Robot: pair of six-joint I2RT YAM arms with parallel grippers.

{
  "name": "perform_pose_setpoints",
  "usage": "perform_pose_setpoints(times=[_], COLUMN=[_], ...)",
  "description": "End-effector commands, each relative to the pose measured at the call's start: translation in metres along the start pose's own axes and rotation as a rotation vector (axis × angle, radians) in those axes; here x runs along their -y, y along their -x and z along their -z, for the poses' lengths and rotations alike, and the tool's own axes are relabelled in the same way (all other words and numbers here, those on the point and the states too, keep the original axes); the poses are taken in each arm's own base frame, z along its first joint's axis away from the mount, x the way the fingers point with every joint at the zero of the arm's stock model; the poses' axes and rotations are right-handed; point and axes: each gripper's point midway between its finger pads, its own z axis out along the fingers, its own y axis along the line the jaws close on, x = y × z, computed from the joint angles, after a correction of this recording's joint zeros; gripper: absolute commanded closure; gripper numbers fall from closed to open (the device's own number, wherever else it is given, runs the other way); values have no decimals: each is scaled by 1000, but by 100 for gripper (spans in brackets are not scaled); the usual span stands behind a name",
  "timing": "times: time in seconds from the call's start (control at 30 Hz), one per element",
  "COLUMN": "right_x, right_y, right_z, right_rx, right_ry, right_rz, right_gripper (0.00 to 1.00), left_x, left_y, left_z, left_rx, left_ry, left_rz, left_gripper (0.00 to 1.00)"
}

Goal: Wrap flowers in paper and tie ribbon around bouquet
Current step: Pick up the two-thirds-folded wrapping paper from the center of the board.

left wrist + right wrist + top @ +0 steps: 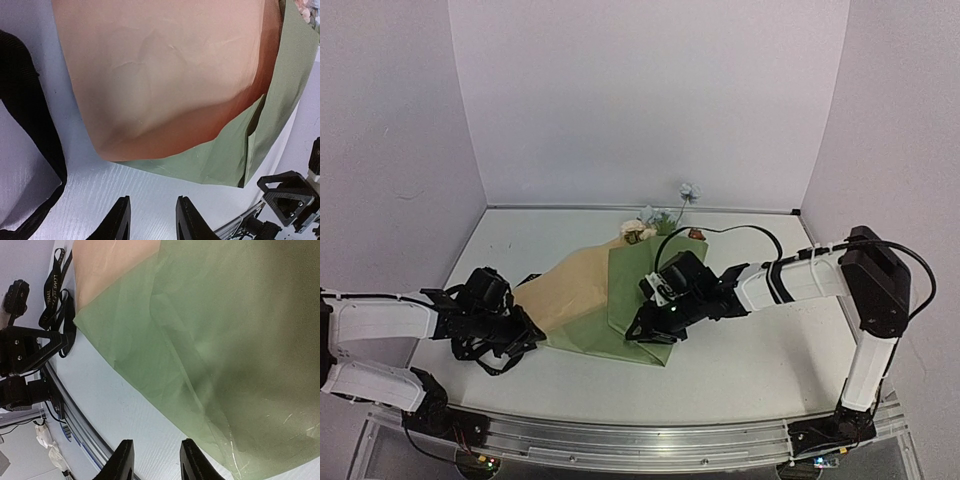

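The paper (582,292) lies folded over mid-table, its tan face (165,75) to the left and its olive-green face (220,340) to the right. The flowers (642,230) stick out past its far end, with one pale blue bloom (690,190) standing higher. The black lettered ribbon (56,295) lies in loops on the table left of the paper, beside my left gripper. My left gripper (152,212) is open over bare table just short of the paper's near edge. My right gripper (156,455) is open too, low at the green sheet's near corner with nothing between its fingers.
White walls close in the back and both sides of the white table (750,370). A metal rail (650,440) runs along the near edge. The right arm's black cable (725,232) arches just in front of the flowers.
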Motion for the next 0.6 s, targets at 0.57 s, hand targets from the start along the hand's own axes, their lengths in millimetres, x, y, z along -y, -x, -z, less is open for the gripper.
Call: perform_pose_setpoints(times=[0.57], right_x=[-36], right_y=[0], right_z=[-7], right_rx=[-16], right_ry=[-52], right_rz=[178], right_gripper=[68], left_x=[-12], left_y=[34], left_z=[-10], left_rx=[184], left_ry=[6], left_rz=[181], left_gripper=[74])
